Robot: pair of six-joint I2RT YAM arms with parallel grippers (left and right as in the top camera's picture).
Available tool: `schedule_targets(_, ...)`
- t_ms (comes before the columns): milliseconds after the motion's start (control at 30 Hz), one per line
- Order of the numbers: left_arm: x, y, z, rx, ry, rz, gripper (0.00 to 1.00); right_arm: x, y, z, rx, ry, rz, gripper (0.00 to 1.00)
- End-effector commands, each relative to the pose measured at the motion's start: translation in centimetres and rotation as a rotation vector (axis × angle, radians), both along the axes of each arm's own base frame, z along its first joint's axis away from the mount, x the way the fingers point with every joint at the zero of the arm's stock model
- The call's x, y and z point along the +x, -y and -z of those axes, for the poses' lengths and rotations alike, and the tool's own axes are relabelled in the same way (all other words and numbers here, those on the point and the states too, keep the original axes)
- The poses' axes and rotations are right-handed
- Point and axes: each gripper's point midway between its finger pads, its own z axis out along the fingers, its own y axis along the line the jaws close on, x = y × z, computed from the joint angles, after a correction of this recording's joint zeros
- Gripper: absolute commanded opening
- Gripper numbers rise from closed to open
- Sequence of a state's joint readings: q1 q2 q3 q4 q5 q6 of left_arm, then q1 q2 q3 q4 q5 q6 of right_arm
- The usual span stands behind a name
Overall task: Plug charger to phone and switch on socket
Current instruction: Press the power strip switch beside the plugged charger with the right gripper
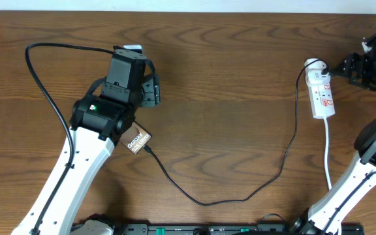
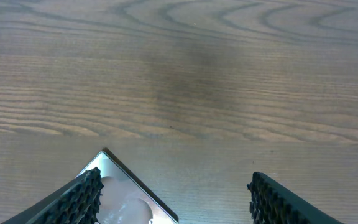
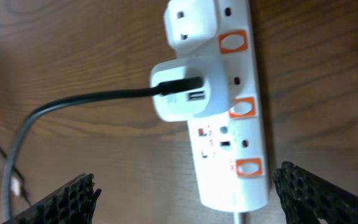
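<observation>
Left arm rises from the lower left of the overhead view, its wrist folded down over the phone (image 1: 138,140). The left claw (image 2: 176,186) stands wide, the phone's corner beside one finger. Right arm enters at the right edge, the right claw (image 3: 185,183) spread wide above the socket (image 1: 322,94). The charger (image 1: 240,189) loops across the surface (image 1: 227,65) to the phone's edge.

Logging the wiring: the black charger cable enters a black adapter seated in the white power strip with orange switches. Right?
No: the adapter is white, not black, as the right wrist view shows. The black charger cable does enter it, and it sits in the white power strip with orange switches.
</observation>
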State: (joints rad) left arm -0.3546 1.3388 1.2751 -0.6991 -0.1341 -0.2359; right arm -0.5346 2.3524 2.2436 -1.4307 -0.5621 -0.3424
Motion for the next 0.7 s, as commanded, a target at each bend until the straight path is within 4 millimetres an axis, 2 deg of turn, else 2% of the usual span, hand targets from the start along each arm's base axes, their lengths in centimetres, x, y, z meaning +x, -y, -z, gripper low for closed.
schedule_targets(0, 0.1, -0.2, 0.3, 0.007, -0.006, -0.014, 0.74, 0.5, 0.5, 1.2, -0.02, 0.011, -0.033, 0.91)
schedule_targets(133, 0.1, -0.1, 0.3, 0.006, -0.006, -0.014, 0.74, 0.9, 0.6, 2.6, -0.007, 0.007, -0.034, 0.92)
schedule_targets(300, 0.1, -0.1, 0.3, 0.006, -0.006, -0.014, 0.74, 1.6, -0.3, 3.5, 0.019, 0.011, -0.049, 0.94)
schedule_targets(667, 0.0, -0.2, 0.4, 0.007, -0.009, -0.014, 0.74, 2.5, -2.7, 4.0, 0.015, 0.012, -0.111, 0.98)
